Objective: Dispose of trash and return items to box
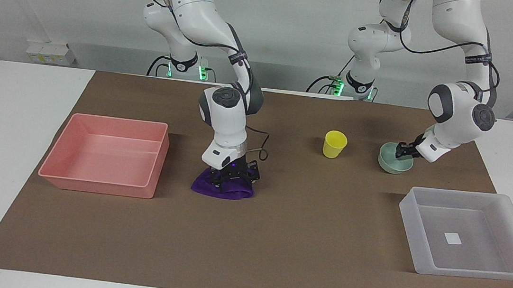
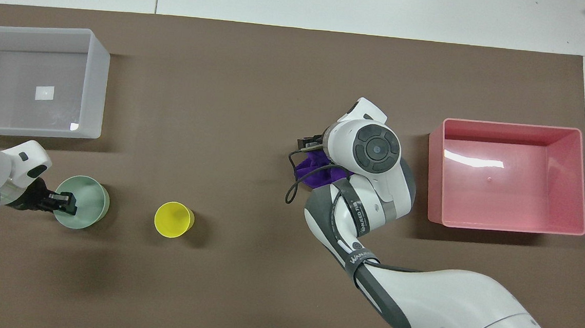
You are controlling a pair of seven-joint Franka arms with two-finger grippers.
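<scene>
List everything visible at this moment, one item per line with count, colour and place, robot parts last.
Rag: one, purple, on the mat beside the pink bin.
Cup: one, yellow, upright between rag and bowl.
Bowl: one, pale green, toward the left arm's end.
Clear box: one, whitish, farther from the robots than the bowl.
Pink bin: one, at the right arm's end.
Mat: one, brown, covering the table.
Right gripper: down on the rag.
Left gripper: at the bowl's rim.
</scene>
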